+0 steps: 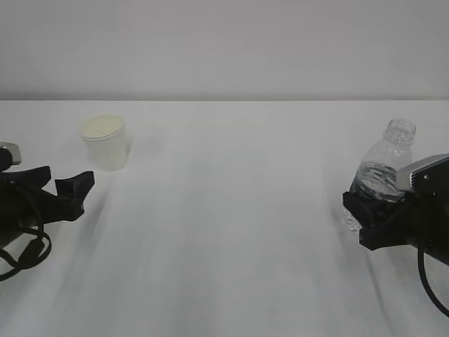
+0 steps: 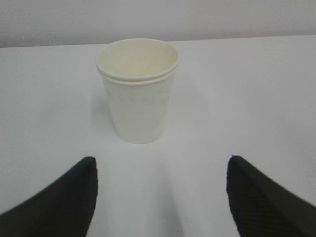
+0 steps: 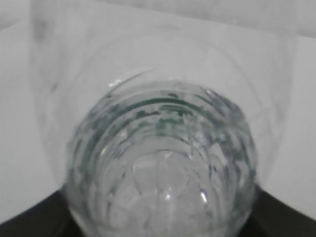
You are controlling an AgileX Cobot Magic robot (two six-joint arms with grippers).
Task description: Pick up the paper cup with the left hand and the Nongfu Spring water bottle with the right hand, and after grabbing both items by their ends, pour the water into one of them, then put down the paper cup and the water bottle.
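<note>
Here we see the left hand point(image 1: 83, 184) spread wide and empty, just short of the paper cup point(image 1: 105, 141) standing upright on the white table point(image 1: 231, 232), while the right hand point(image 1: 366, 219) clamps the uncapped Nongfu Spring water bottle point(image 1: 382, 172) low on its body; a tilted lift could spill water, we judge. Only the left wrist view shows both fingertips point(image 2: 66, 197) flanking the cup, untouched

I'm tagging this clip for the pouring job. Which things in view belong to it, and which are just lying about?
Part of the job:
- paper cup, standing upright, untouched
- water bottle, uncapped, in the right gripper
- left gripper, open, short of the cup

Just lying about:
- nothing; only the white table
</note>
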